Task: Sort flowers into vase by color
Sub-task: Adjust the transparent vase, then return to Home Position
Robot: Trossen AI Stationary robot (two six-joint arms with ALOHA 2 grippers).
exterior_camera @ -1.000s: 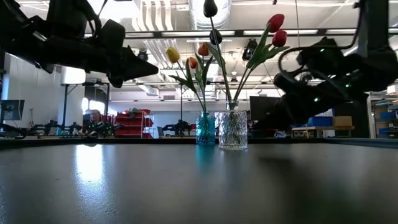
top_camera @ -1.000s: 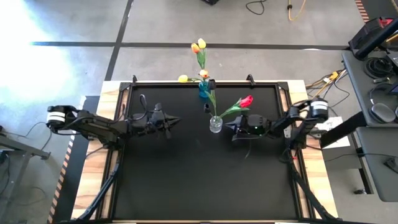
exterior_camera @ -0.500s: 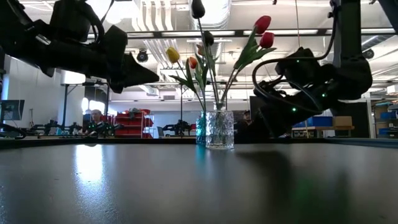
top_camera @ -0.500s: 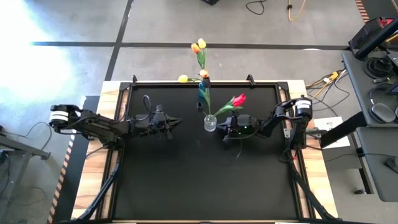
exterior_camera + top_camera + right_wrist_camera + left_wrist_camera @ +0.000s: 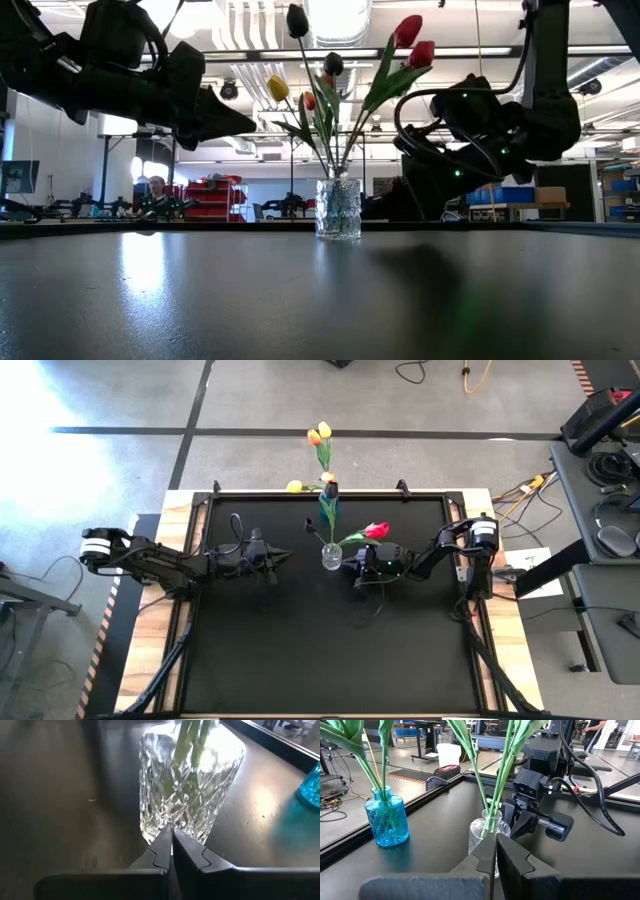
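Note:
A clear cut-glass vase point(image 5: 331, 557) stands on the black table and holds red tulips point(image 5: 377, 531) and dark-headed ones point(image 5: 297, 20) by their stems. Behind it, toward the far edge, a blue glass vase point(image 5: 327, 505) holds yellow and orange tulips point(image 5: 318, 433). My right gripper point(image 5: 348, 559) is shut, low at the clear vase's right side. My left gripper point(image 5: 287, 554) is shut too and hovers left of the clear vase point(image 5: 487, 836), pointing at it without touching. My right gripper pushes the clear vase with its shut fingertips point(image 5: 165, 839) against the lower wall point(image 5: 175, 822). It comes in level from the table's right. The vase stands upright on its base on the table.
The table is black with a raised frame point(image 5: 300, 495) around it and bare surface toward the near edge. The blue vase point(image 5: 386, 817) stands close behind the clear one, near the far rim. Beyond the table lies a workshop room with benches and equipment.
My right gripper has moved toward the table's left, staying shut and low. The clear vase with its red and dark tulips has slid upright along the table to the left ahead of it, nearer my left gripper. The blue vase has stayed in place.

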